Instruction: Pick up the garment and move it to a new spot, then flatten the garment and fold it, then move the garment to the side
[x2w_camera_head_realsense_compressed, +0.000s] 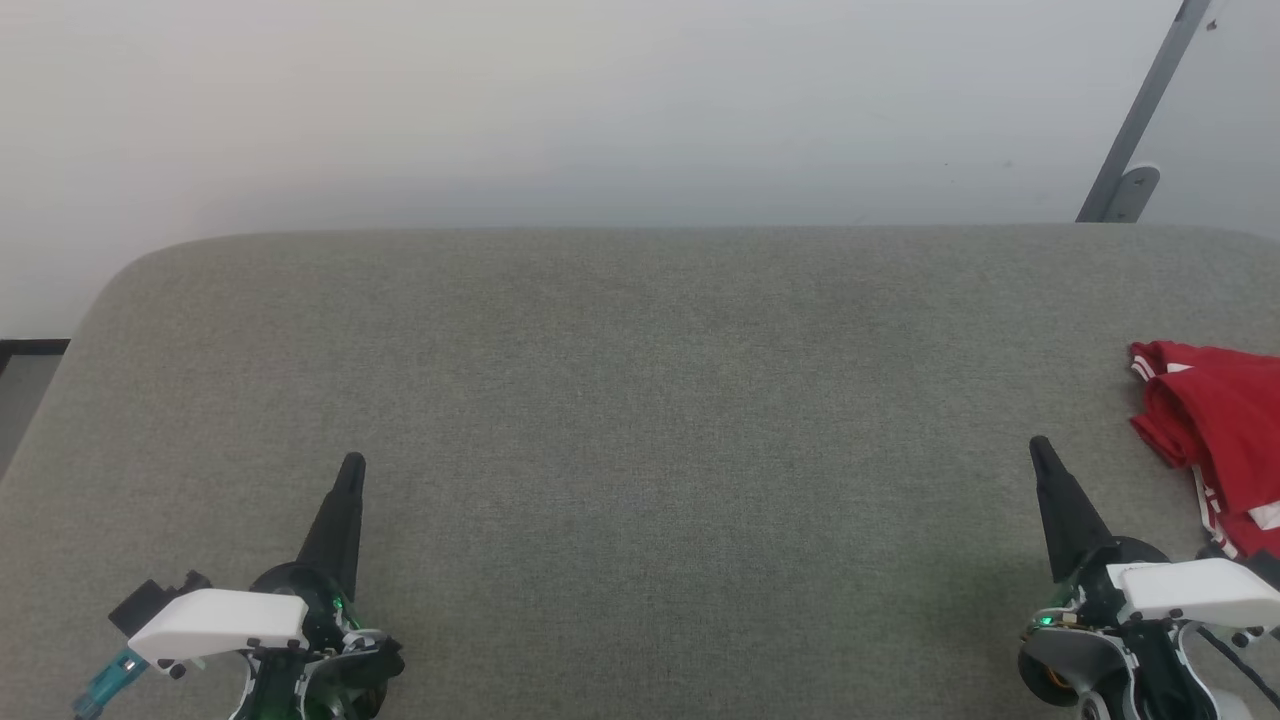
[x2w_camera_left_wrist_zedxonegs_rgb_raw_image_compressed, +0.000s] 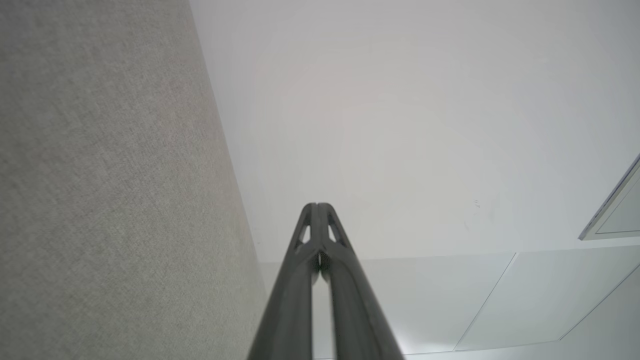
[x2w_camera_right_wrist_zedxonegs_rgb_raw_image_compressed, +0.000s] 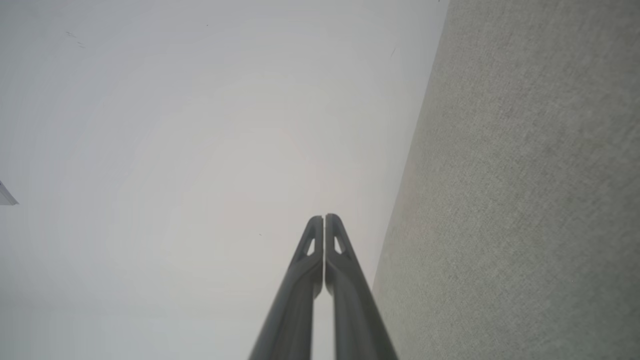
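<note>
At far right, the garment (x2w_camera_head_realsense_compressed: 1215, 430) runs out of view; left tool (x2w_camera_head_realsense_compressed: 352, 466) and right tool (x2w_camera_head_realsense_compressed: 1040, 448) are clenched empty.

The head view looks forward and down over the grey counter (x2w_camera_head_realsense_compressed: 640, 400), with the wall (x2w_camera_head_realsense_compressed: 600, 100) across the frame's top. The left wrist view sits low, facing that wall along the left hand (x2w_camera_left_wrist_zedxonegs_rgb_raw_image_compressed: 317, 206), counter at frame left. The right wrist view mirrors it along the right hand (x2w_camera_right_wrist_zedxonegs_rgb_raw_image_compressed: 324, 216), counter at frame right. All views share counter and wall.
</note>
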